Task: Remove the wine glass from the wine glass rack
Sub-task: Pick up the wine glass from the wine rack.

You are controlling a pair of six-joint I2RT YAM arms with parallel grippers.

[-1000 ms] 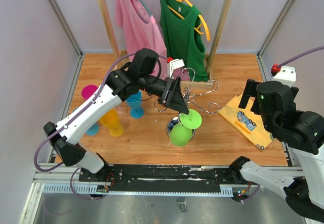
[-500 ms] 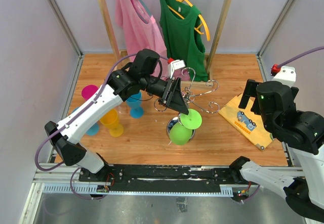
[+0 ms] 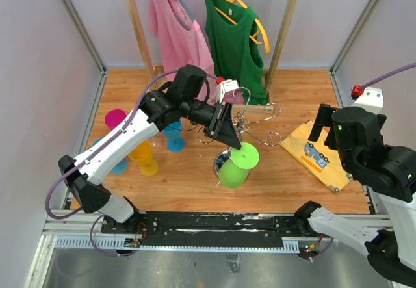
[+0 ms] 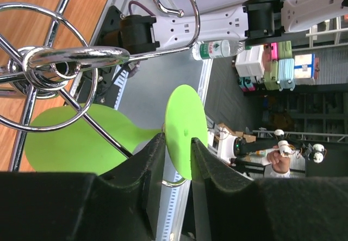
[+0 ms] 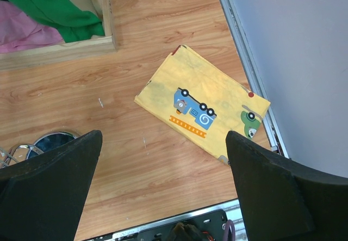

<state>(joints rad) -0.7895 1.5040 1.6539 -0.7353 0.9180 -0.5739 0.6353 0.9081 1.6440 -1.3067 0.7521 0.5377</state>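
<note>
The lime-green wine glass (image 3: 232, 173) tilts upside down, foot uppermost, beneath the scrolled arms of the chrome wine glass rack (image 4: 61, 60), bowl over its round base.

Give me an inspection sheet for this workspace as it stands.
Surface: wooden tabletop, nothing seen wrong.
Job's things: green wine glass hangs foot-up on the chrome wine glass rack, not yet off.
Clutter: coloured cups at left; yellow printed cloth at right; pink shirt and green top on the wooden clothes rail at the back.
Grippers: left gripper has fingers either side of the glass near its foot, contact unclear; right gripper open, holding nothing.
Cables: purple cable on the left arm; another cable at the right arm.
Surroundings: pale walls, metal frame posts.
</note>
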